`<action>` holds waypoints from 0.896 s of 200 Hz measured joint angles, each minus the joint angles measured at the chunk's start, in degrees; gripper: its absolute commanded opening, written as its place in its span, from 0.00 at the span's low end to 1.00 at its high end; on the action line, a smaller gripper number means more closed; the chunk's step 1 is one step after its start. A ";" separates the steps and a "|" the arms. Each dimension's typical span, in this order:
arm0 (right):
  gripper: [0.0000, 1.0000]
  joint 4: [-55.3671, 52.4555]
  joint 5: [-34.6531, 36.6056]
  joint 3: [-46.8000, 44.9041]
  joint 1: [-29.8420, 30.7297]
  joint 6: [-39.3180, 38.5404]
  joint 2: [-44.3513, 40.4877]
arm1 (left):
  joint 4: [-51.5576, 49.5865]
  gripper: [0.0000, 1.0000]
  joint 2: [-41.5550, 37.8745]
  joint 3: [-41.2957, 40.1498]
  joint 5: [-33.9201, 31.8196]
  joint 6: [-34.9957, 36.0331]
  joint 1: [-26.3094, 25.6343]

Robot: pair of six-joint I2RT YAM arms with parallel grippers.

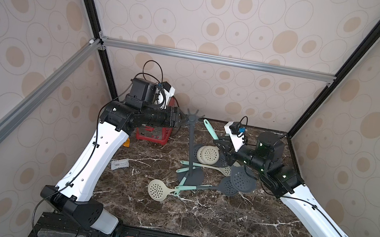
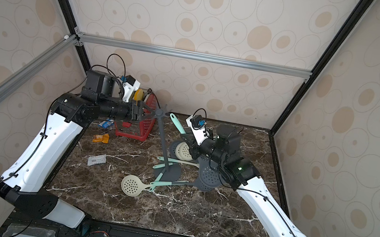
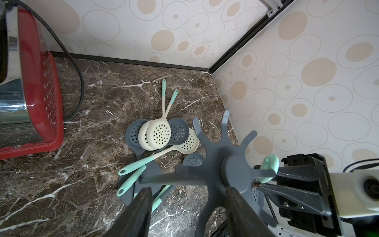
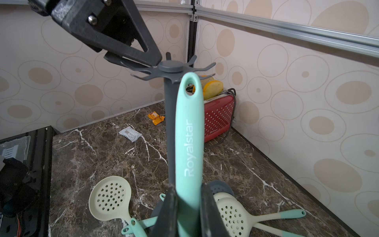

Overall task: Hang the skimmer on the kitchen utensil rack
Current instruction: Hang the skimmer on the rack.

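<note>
Skimmer: off the table, tilted, mint handle pinched low down between the fingers of the right gripper, clamped tight on it. Grey bowl end showing below that gripper. Hang hole at the handle's tip just beside the crown of the kitchen utensil rack, at about 3 o'clock from the crown in both top views. From the right wrist view, tip right under the nearest hook, not threaded on it, with a bit of a yellow slice showing through the hole.

Rack upright on the marble table: round base, slim grey pole, star of curved hooks on top.

At the crown's 9 o'clock, left gripper level with the hooks, jaws partly apart, set at the crown's edge with one hook arm crossing by the fingertips. Contact with the pads impossible to tell.

Around the base, flat on the marble:
- cream skimmer at 8 o'clock, handle pointing back toward the base
- stacked skimmers, cream on grey, at 1 o'clock
- grey skimmer at 3 o'clock, partly under the held skimmer's bowl
- several mint handles crossing over the base itself

Farther out:
- red toaster at 10 o'clock by the back wall, yellow slices in its top
- orange packet and blue packet between 9 and 10 o'clock, near the left arm
- white packet at 9 o'clock, well apart from the base
</note>
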 measured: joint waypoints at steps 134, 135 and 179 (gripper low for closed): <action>0.00 0.04 -1.33 0.37 0.46 0.44 1.05 | 0.17 0.58 0.00 -0.09 0.13 0.00 -0.55; 0.00 0.02 -1.33 0.39 0.46 0.46 1.16 | 0.17 0.58 0.00 -0.09 0.13 0.00 -0.55; 0.00 -1.38 -0.81 2.47 0.76 1.22 3.56 | 0.37 0.58 0.00 -0.15 0.37 0.02 -0.70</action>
